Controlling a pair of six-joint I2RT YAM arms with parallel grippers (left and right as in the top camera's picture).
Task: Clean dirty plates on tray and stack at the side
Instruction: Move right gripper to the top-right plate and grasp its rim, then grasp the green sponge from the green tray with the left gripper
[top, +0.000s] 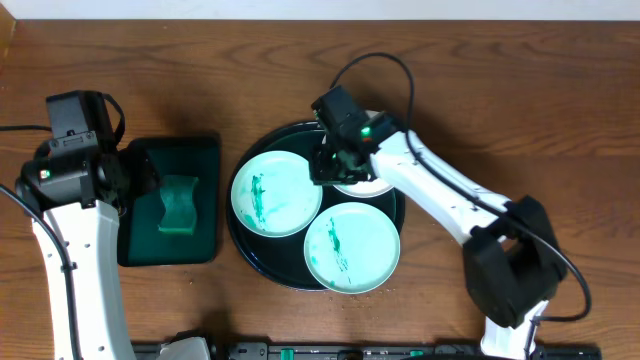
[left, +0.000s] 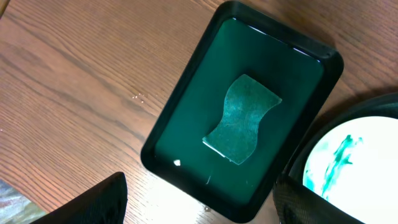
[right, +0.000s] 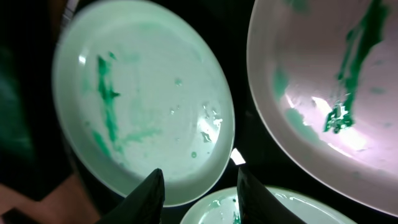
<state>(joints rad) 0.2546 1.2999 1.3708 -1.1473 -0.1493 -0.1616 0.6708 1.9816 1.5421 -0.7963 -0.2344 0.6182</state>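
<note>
All three green-smeared plates (top: 275, 192) lie on the round tray (top: 245, 250) on the bench (top: 520, 90). The right pincer (right: 200, 180) hangs low where the plates meet, fingers apart, gripping nothing. The left pincer (left: 199, 194) gapes wide above a green sponge (left: 242, 118) in the rectangular tray (left: 186, 87).

Three green-smeared plates (top: 277, 193) on round tray (top: 258, 262). Right gripper (top: 327, 170) low over back one. Sponge (top: 180, 205) in small tray (top: 205, 150).
</note>
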